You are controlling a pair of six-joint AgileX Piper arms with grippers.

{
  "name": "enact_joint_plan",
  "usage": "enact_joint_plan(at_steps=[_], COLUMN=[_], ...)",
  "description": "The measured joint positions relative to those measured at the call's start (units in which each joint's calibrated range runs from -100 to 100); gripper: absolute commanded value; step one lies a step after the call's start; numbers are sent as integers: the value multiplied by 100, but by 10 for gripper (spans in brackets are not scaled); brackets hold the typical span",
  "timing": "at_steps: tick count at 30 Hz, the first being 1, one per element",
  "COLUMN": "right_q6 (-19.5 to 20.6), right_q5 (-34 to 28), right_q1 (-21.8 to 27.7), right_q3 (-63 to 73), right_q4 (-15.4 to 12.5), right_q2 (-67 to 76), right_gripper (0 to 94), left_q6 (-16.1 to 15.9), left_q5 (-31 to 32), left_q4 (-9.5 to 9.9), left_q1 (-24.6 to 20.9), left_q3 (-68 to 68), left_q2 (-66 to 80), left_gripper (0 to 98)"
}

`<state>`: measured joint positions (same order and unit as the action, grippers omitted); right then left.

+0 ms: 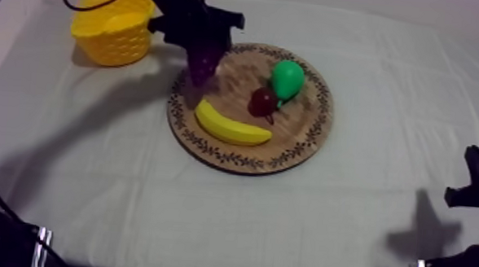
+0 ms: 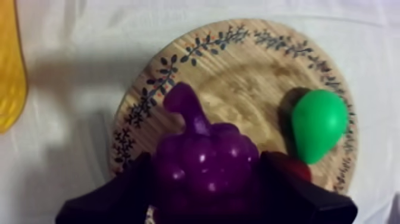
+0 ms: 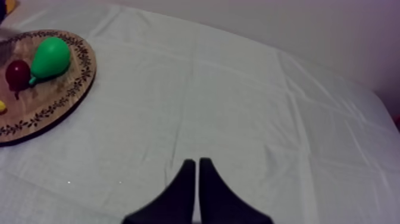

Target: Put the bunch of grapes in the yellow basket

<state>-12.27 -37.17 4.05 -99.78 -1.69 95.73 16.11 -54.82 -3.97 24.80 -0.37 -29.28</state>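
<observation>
The glossy purple bunch of grapes (image 2: 205, 158), stem up, is clamped in the left tool (image 2: 205, 192) over the near-basket edge of the round wooden board with a patterned rim (image 1: 296, 135) at mid-desk. The ribbed yellow basket (image 1: 116, 27) stands upright near the desk's far left corner.

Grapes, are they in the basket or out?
Out. The left gripper is shut on the grapes over the board's edge; the basket stands apart beside the board.
</observation>
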Motion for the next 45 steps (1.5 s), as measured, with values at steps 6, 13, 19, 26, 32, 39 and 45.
enact_joint_plan(at_steps=[6,13,19,26,32,39,45], right_q6=[0,0,0,0,0,0,0], right_q5=[0,0,0,0,0,-4,-4], right_q1=[0,0,0,0,0,0,0], right_q3=[0,0,0,0,0,0,0], right_q4=[0,0,0,0,0,0,0], right_q2=[0,0,0,0,0,0,0], right_gripper=[5,5,5,5,5,5,5], left_q6=[-57,-267,-445,-633,-781,-869,-879], left_q5=[-43,87,159,111,55,-129,-344], left_q4=[-36,-159,-301,-365,-409,-421,-409], left_q1=[-46,-162,-464,-991,-1449,-1790,-1887], left_q3=[533,1526,2279,2769,2638,2076,1349], left_q2=[933,1993,2767,3384,3266,2901,2445], left_gripper=[456,455,457,461,464,467,470])
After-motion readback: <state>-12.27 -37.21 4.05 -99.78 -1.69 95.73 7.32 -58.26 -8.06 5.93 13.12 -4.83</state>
